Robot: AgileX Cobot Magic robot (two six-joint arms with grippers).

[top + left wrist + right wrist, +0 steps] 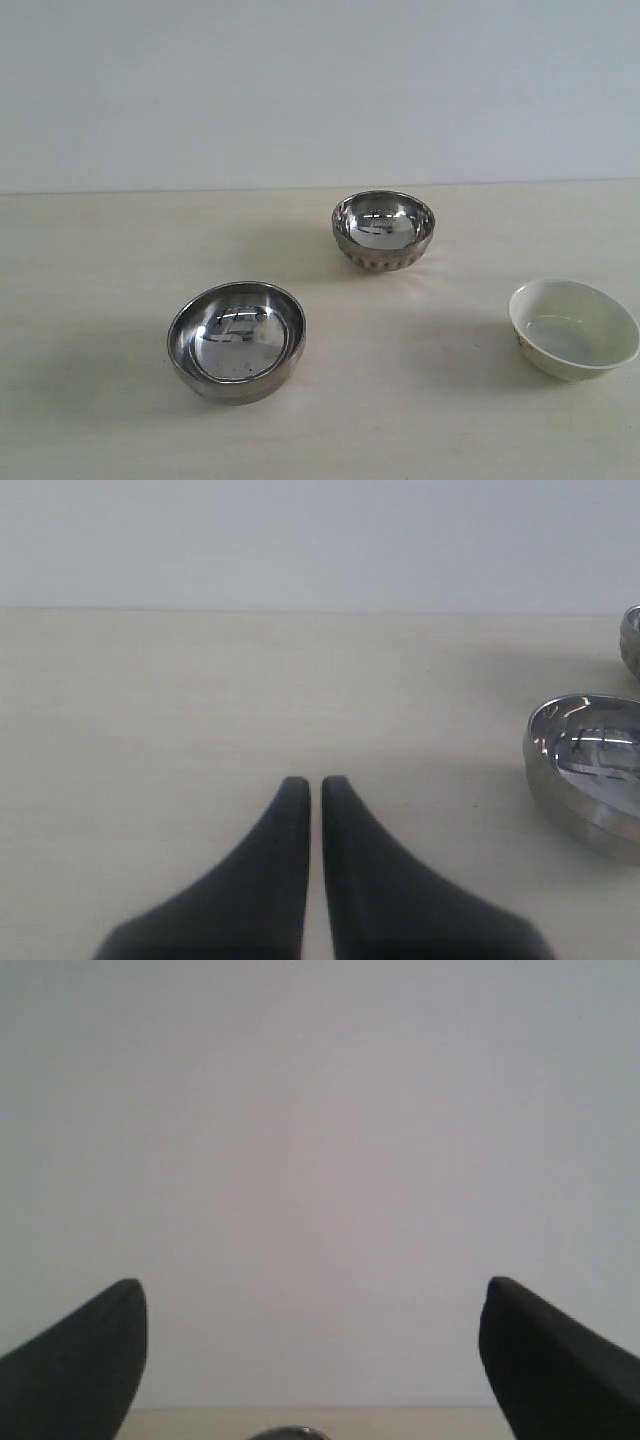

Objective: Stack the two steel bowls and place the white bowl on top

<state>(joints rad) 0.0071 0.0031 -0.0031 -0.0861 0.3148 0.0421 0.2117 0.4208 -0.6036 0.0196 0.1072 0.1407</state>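
Smooth bowl (237, 340): steel, mirror-bright, the wider of the two metal bowls. It stands upright and empty on the worktop (90, 300), near and left of the middle. Its inside reflects dark shapes.

Ribbed bowl (384, 230): steel, a little smaller, with ribs around the lower outside. It stands upright and empty, farther back and to the right of the smooth bowl, well apart from it.

White bowl (573, 328): glossy off-white ceramic with a plain inside. It stands upright and empty at the right edge of the scene, nearer than the ribbed bowl and well apart from both steel bowls. Nothing is stacked; all three stand alone.

Left pincer (315, 790): two dark fingers (270, 880) clenched together with only a thin slit between them, grasping nothing. It hangs low over bare worktop. Its wrist view catches the smooth bowl (590, 765) off to one side, clear of the fingers, and an edge of the ribbed bowl (632, 640) beyond.

Right pincer (315, 1295): released, dark fingers (90, 1360) spread wide, nothing between them. Its wrist view faces the wall (320, 1110), with a strip of worktop and a sliver of shiny rim (285, 1432) at the picture's edge; which bowl that is cannot be told.

Worktop: pale, cream, matt. Wall: plain, light grey, behind the far edge.
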